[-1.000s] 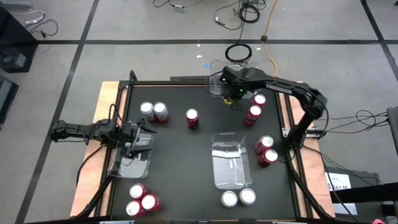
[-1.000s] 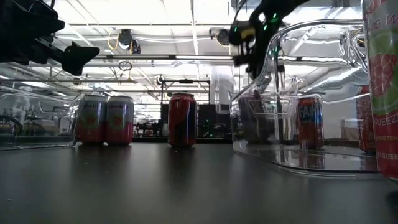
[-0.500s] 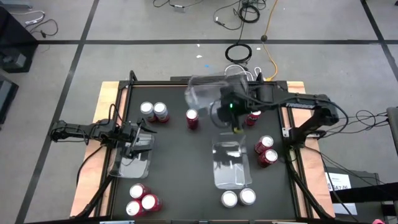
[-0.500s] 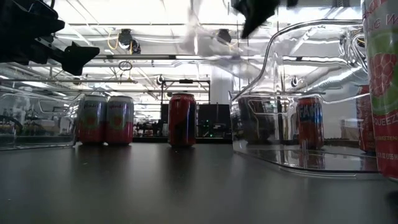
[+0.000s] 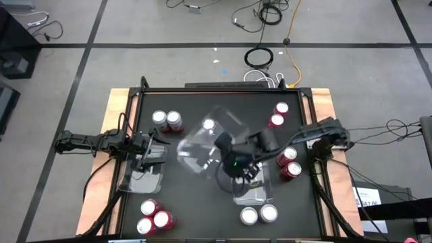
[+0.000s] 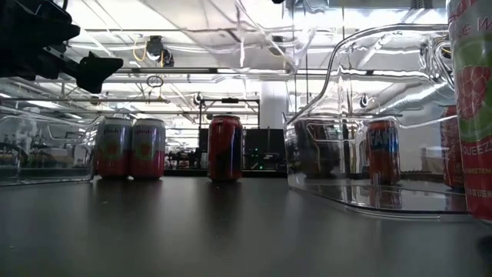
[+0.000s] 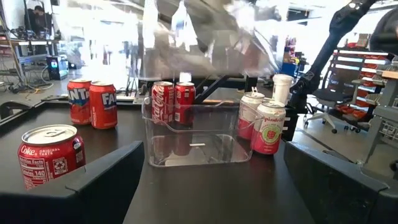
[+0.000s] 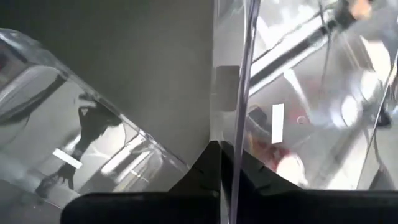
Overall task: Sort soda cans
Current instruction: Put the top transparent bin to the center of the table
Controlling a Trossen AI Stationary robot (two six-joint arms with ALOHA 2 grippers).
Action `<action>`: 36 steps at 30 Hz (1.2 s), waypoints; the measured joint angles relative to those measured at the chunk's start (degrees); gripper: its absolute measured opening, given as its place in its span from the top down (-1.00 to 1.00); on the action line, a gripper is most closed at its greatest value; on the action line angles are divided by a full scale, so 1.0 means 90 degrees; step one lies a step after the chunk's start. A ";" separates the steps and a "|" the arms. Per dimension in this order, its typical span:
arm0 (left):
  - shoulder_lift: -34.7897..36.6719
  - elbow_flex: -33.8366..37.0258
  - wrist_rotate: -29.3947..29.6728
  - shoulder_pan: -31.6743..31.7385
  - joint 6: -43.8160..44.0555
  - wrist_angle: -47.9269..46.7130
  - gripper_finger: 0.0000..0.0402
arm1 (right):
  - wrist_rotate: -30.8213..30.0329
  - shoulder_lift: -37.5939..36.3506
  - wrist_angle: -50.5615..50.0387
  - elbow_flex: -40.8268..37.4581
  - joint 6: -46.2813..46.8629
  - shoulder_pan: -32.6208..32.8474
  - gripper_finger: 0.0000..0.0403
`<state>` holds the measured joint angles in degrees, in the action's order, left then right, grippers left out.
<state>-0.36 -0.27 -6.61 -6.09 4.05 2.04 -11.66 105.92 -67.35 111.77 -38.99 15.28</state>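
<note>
My right gripper [image 5: 233, 162] is over the table's middle, shut on a clear plastic tray [image 5: 208, 138] that hangs tilted in the air. A red can [image 5: 208, 125] shows through it. More red soda cans stand in pairs at the far right [image 5: 278, 115] and right [image 5: 290, 163], with three at the near left [image 5: 152, 216]. Two silver-topped pale cans [image 5: 259, 214] stand near the near edge, and two more at the far left. My left gripper [image 5: 152, 152] waits open above another clear tray [image 5: 140, 174] at the left. My right gripper pinches the lifted tray's thin clear wall [image 8: 241, 118] between its two fingers [image 8: 208, 165], at the wall's edge. The tray is lifted clear of the table and tilted, stretching from the gripper toward the table's far left.
A third clear tray [image 5: 250, 181] rests flat on the table just under and near-right of the right gripper. It also fills the right of the low view [image 6: 369, 154]. Bare black tabletop lies between the left tray and the middle tray.
My right arm has swung from the table's far edge toward the near edge and the left, carrying the clear tray with it. The tray has gone from the far edge to above the table's middle, lifted clear and tipped.
</note>
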 joint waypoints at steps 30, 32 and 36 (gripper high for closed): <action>0.0002 0.0002 0.0002 0.0000 0.0002 0.0000 -0.97 | 0.0870 0.1694 0.0144 0.0145 -0.2969 0.0795 1.00; 0.0000 0.0002 0.0001 0.0000 0.0000 -0.0001 -0.97 | 0.1096 0.1778 0.0150 0.0145 -0.2964 0.0636 1.00; 0.0000 0.0001 0.0001 0.0000 0.0001 0.0000 -0.97 | 0.1331 0.1894 0.0128 0.0145 -0.2906 0.0356 1.00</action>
<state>-0.35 -0.26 -6.60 -6.09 4.06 2.04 0.32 122.97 -66.20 113.08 -65.15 18.49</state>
